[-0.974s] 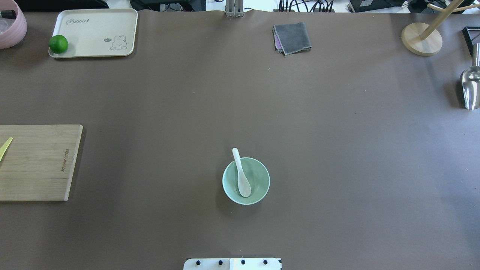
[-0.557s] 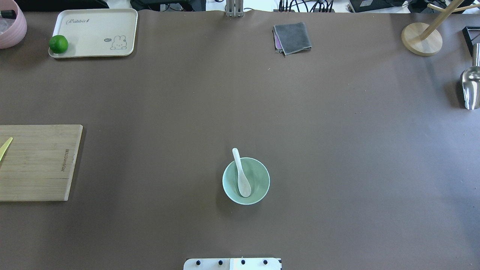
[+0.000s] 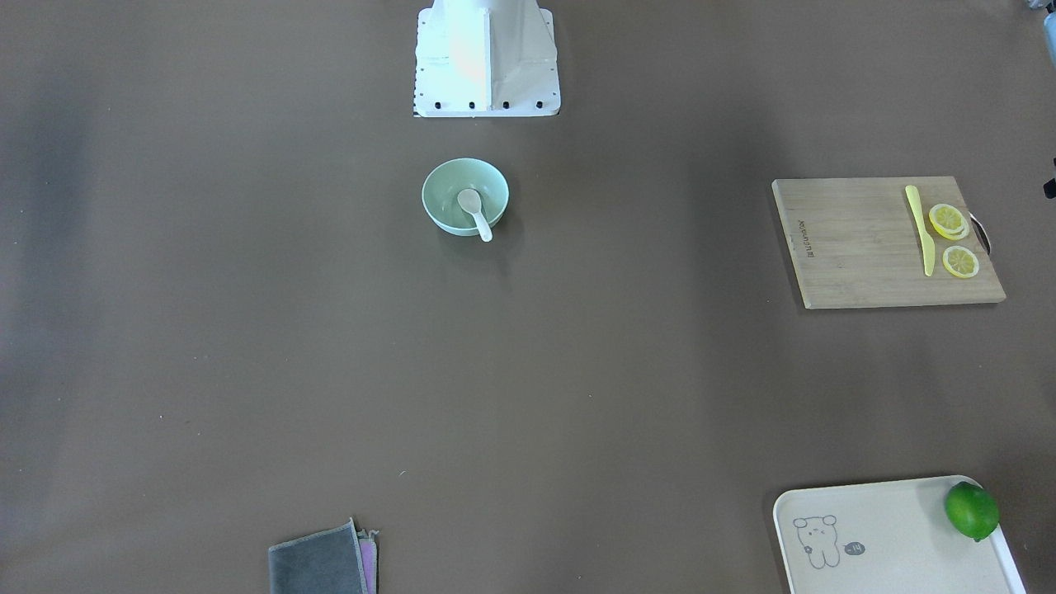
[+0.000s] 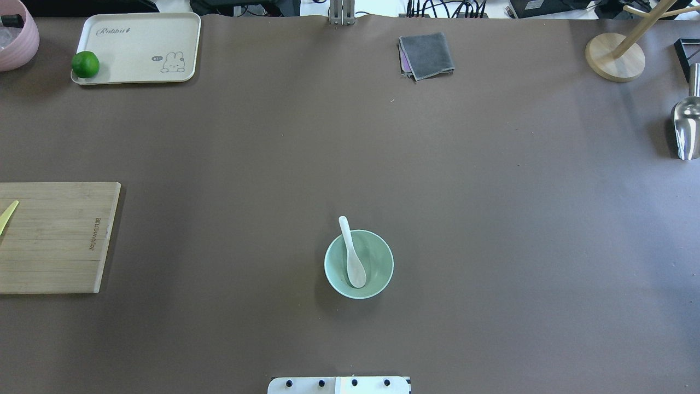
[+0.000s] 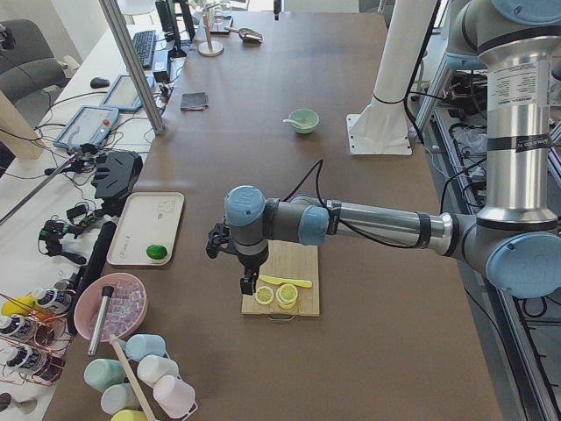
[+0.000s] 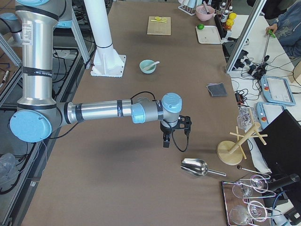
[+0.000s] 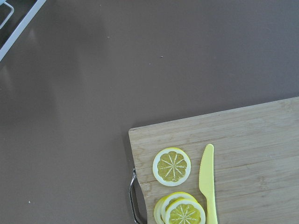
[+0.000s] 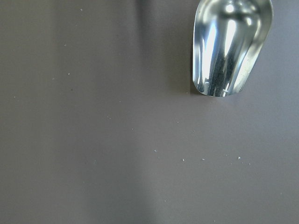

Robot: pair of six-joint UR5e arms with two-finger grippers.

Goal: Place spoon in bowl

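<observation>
The white spoon (image 4: 353, 257) lies in the mint-green bowl (image 4: 383, 269), scoop on the bowl's floor and handle resting over the far rim. Both stand near the robot base, also in the front-facing view: spoon (image 3: 475, 210), bowl (image 3: 450, 186). My left gripper (image 5: 250, 285) hovers over the cutting board at the table's left end, far from the bowl. My right gripper (image 6: 165, 140) hovers near the metal scoop at the right end. Each shows only in a side view, so I cannot tell whether it is open or shut.
A wooden cutting board (image 3: 866, 247) holds lemon slices (image 3: 949, 221) and a yellow knife (image 3: 920, 227). A cream tray (image 4: 136, 46) carries a lime (image 4: 85, 64). A grey cloth (image 4: 426, 54), a wooden stand (image 4: 615, 54) and a metal scoop (image 4: 686, 128) lie far and right.
</observation>
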